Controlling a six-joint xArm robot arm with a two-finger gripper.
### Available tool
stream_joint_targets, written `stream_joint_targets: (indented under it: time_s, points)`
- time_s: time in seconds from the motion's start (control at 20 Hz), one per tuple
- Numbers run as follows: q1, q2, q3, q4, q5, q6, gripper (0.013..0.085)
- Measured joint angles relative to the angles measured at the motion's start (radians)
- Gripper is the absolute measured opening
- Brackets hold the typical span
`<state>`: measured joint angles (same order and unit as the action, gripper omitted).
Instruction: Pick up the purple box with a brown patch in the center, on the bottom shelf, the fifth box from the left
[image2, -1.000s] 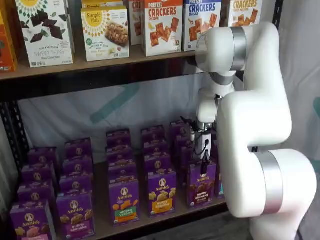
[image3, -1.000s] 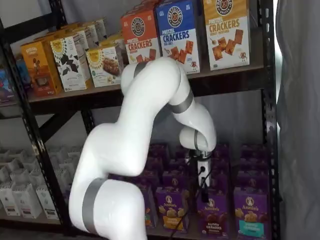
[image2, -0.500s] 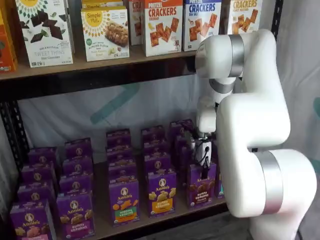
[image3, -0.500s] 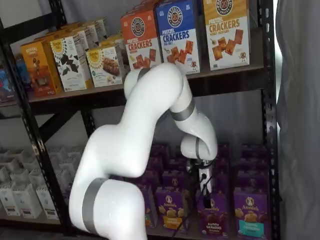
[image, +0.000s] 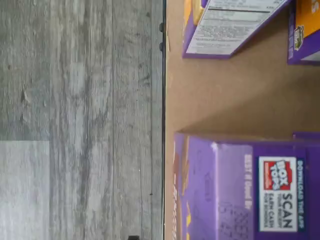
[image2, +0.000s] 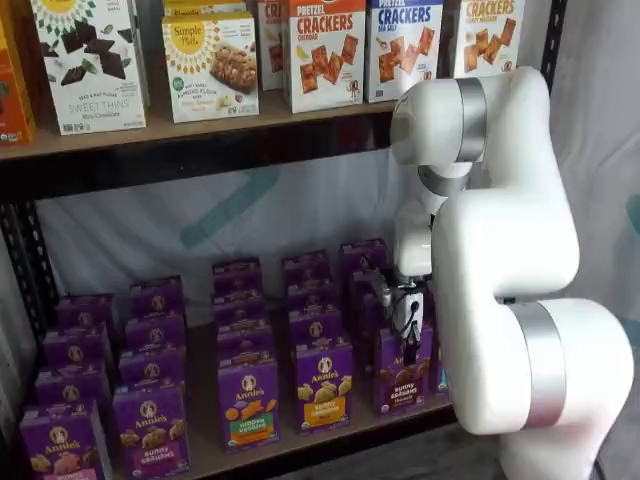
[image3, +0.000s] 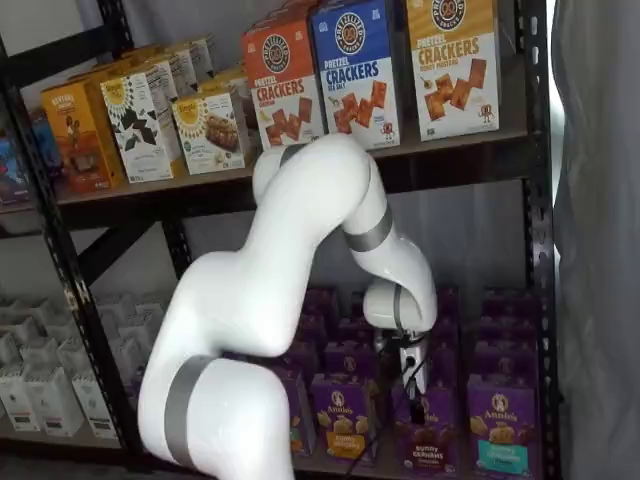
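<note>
The purple box (image2: 402, 378) with the brown band stands upright at the front of the bottom shelf (image2: 205, 455); it also shows lower right in a shelf view (image3: 425, 440). My gripper (image2: 408, 343) hangs straight down just above its top edge, black fingers below a white body and a cable beside them, also seen in a shelf view (image3: 412, 385). The fingers look spread wide with nothing between them, and the box still rests on the board. In the wrist view the purple box (image: 240, 185) shows its top flap with a Box Tops label, close under the camera, on the tan shelf board (image: 225, 95).
A yellow-band purple carton (image2: 322, 385) stands left of the target and a teal-band one (image3: 500, 425) stands to its right. More purple cartons fill the rows behind. Cracker boxes (image2: 325, 50) line the upper shelf. Grey wood floor (image: 80, 120) lies beyond the shelf's front edge.
The arm has sunk a little and the gripper has come down closer to the top of the brown-band box. No box has moved.
</note>
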<state>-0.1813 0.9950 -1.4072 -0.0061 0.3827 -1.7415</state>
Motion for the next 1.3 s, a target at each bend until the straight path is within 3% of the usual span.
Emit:
stream_joint_targets:
  time_s: [0.1,0.2,0.6,0.85,1.05,1.3]
  points:
    - [0.001,0.001,-0.001,0.009,0.002,-0.007,0.085]
    - [0.002,0.0,0.0,0.02,0.003,-0.016,0.077]
    - [0.011,-0.006,0.005,0.028,0.009,-0.015,0.061]
    - [0.014,-0.007,0.01,0.016,0.004,-0.001,0.061]
    - [0.016,-0.007,0.013,0.016,0.003,0.001,0.049]
    - [0.016,-0.011,0.018,0.018,0.005,0.0,0.041]
